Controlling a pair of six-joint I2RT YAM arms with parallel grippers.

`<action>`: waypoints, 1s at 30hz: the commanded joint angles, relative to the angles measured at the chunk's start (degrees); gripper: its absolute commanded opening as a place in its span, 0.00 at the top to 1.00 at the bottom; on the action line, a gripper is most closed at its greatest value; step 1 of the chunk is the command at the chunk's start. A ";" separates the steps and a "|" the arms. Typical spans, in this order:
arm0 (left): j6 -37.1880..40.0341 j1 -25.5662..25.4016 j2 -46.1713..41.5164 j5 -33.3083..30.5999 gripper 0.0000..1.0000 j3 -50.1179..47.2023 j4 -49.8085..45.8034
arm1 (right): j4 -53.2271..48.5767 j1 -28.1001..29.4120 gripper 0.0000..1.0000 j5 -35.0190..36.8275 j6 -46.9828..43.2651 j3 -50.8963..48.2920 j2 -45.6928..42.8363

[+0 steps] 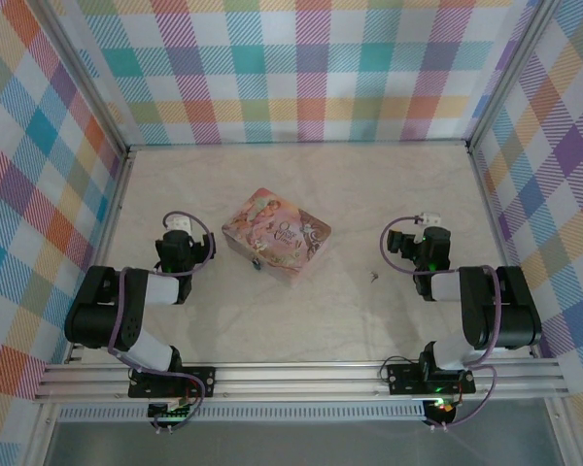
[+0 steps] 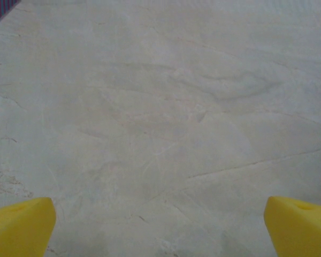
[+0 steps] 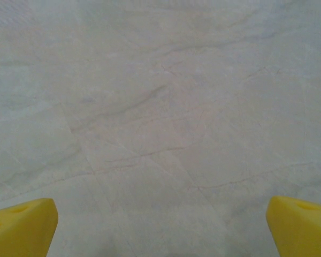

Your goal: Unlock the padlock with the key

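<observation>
A tiny dark padlock (image 1: 257, 263) with a blue patch hangs at the near edge of the pink illustrated tin (image 1: 277, 233) in the middle of the table. The key (image 1: 373, 276), a small grey sliver, lies on the tabletop to the right of the tin, between it and my right arm. My left gripper (image 1: 179, 227) rests left of the tin, and its yellow pads (image 2: 21, 225) stand wide apart over bare table, so the left gripper (image 2: 160, 227) is open and empty. My right gripper (image 1: 427, 223) sits right of the key. Its pads (image 3: 22, 225) are likewise spread, with the right gripper (image 3: 161, 227) open over bare table.
Plaid cloth walls (image 1: 301, 68) in a metal frame enclose the pale marbled table (image 1: 301, 175) on three sides. A metal rail (image 1: 301, 377) runs along the near edge by the arm bases.
</observation>
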 commanded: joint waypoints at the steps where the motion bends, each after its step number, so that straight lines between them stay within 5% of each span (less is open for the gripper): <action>1: -1.28 -0.81 0.89 -1.63 0.00 1.38 4.59 | 5.30 0.61 0.00 -1.68 -0.70 2.03 0.78; 25: -1.28 -0.66 0.32 -1.39 0.00 1.50 4.34 | 5.23 0.60 0.00 -0.82 -0.37 1.98 0.19; 30: -1.78 -0.48 -5.23 -2.29 0.00 7.66 -10.97 | -10.12 0.62 0.00 0.45 0.05 6.98 -6.85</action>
